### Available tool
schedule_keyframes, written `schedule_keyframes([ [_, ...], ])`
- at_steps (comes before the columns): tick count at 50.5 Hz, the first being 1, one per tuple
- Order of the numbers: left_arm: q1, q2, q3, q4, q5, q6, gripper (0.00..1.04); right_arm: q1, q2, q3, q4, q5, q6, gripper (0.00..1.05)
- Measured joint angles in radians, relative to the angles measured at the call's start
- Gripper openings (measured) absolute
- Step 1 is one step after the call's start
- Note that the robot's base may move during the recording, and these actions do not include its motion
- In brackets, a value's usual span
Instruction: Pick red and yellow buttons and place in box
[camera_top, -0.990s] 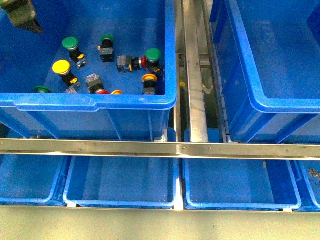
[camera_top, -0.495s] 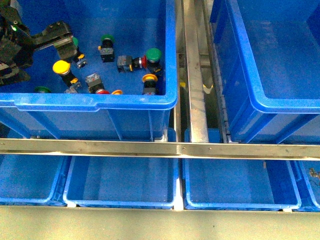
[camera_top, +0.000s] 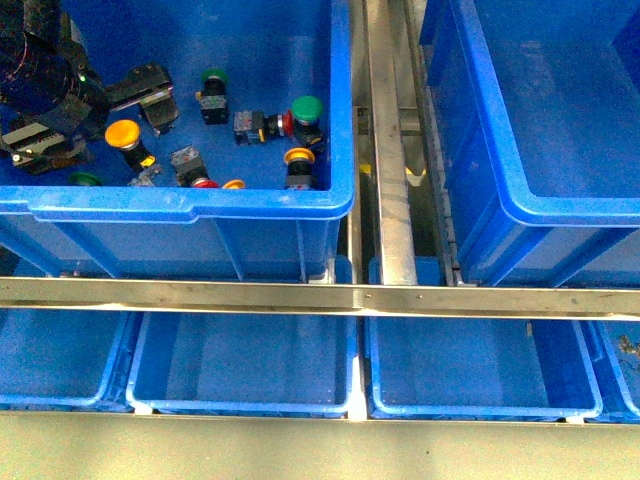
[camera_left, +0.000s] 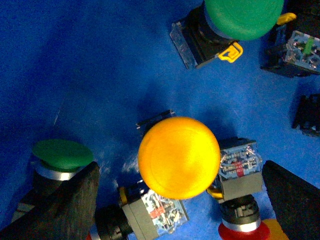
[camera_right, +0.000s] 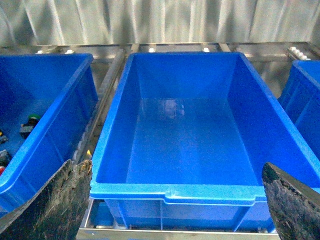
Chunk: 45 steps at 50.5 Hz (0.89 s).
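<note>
Left end effector (camera_top: 108, 126), jaws spread wide, straddles the yellow button (camera_left: 178, 157), hemmed in by a green button (camera_left: 62, 155) and a red button (camera_left: 247, 231) near the crate (camera_top: 190, 205) front wall. Right end effector (camera_right: 172, 210), likewise open, faces the box (camera_right: 200, 194).

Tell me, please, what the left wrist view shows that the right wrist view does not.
Only left wrist: the yellow button, centred in the open left claw. Only right wrist: the box, framed by the open right claw. Both: the bin holding green buttons.
</note>
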<state>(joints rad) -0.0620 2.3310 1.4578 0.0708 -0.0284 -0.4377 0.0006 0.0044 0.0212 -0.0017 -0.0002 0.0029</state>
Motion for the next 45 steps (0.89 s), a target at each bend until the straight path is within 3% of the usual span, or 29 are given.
schedule_keyframes([
  [20,0.015,0.033,0.042,-0.007,0.034,0.003,0.97,0.0,0.0,0.0,0.0,0.0,0.0,0.99],
  [32,0.018,0.033,0.042,-0.006,0.047,0.005,0.65,0.0,0.0,0.0,0.0,0.0,0.0,0.99],
  [40,0.018,0.033,0.042,-0.006,0.053,0.006,0.38,0.0,0.0,0.0,0.0,0.0,0.0,0.99],
  [45,0.019,0.033,0.042,-0.005,0.054,0.006,0.35,0.0,0.0,0.0,0.0,0.0,0.0,0.99],
])
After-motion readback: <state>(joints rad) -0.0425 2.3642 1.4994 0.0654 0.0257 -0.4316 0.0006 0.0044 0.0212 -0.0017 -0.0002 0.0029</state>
